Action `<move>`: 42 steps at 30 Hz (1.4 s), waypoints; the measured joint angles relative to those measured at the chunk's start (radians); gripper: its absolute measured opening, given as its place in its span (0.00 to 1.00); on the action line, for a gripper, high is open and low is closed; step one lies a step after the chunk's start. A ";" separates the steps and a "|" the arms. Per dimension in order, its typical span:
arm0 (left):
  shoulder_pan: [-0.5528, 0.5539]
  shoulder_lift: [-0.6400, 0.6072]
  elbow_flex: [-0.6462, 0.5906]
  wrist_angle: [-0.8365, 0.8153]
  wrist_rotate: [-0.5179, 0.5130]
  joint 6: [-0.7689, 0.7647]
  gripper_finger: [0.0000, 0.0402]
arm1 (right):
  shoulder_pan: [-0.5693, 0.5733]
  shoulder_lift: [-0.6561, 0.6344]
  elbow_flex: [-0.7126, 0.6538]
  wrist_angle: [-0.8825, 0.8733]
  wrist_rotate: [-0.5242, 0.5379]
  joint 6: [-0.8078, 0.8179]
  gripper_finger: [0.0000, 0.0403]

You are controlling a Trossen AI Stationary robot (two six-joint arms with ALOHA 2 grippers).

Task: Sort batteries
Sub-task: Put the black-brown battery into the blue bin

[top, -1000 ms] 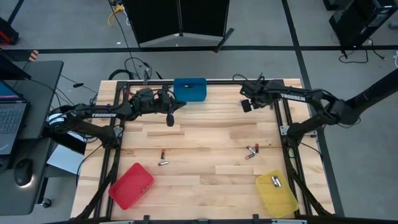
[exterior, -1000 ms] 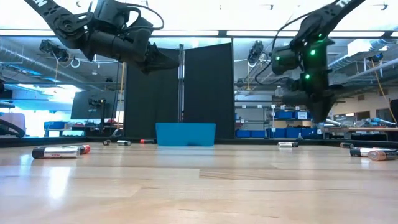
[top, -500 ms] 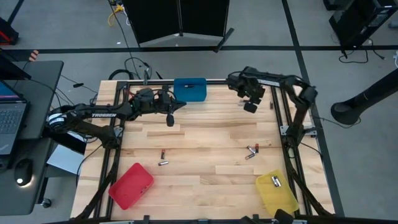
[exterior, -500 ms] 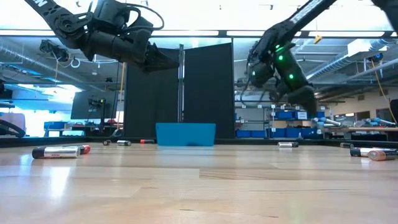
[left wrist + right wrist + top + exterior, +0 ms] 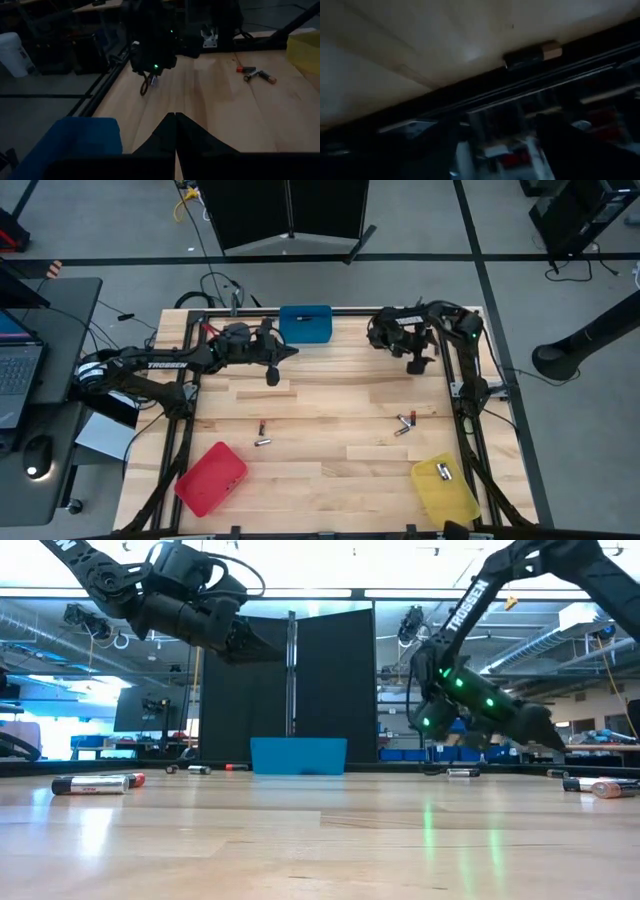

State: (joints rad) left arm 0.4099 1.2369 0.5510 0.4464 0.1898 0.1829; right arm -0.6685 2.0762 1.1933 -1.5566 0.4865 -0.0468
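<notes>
Right gripper (image 5: 418, 364), fingers spread wide and empty, is held near a battery (image 5: 532, 55) at the table edge (image 5: 441, 370); left gripper (image 5: 273, 372) is closed, empty

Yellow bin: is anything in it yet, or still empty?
Not empty. The high view shows two batteries lying inside the yellow bin, near its far end. Nothing else shows in it.

Batteries (image 5: 90, 783) lie on the table (image 5: 320, 840); blue bin (image 5: 298, 755) behind
</notes>
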 joint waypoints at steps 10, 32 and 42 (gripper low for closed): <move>-0.001 0.000 0.000 -0.020 0.002 -0.003 0.03 | -0.032 -0.011 -0.082 0.134 0.120 -0.161 0.80; -0.001 0.000 0.000 -0.020 0.008 0.008 0.03 | -0.052 -0.032 -0.046 0.072 0.118 -0.185 0.78; -0.001 0.000 0.000 -0.020 0.008 0.010 0.03 | -0.021 -0.206 -0.026 0.130 -0.223 -0.081 0.73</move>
State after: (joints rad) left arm 0.4088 1.2369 0.5510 0.4266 0.1974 0.1928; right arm -0.6900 1.8706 1.1671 -1.4262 0.2639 -0.1279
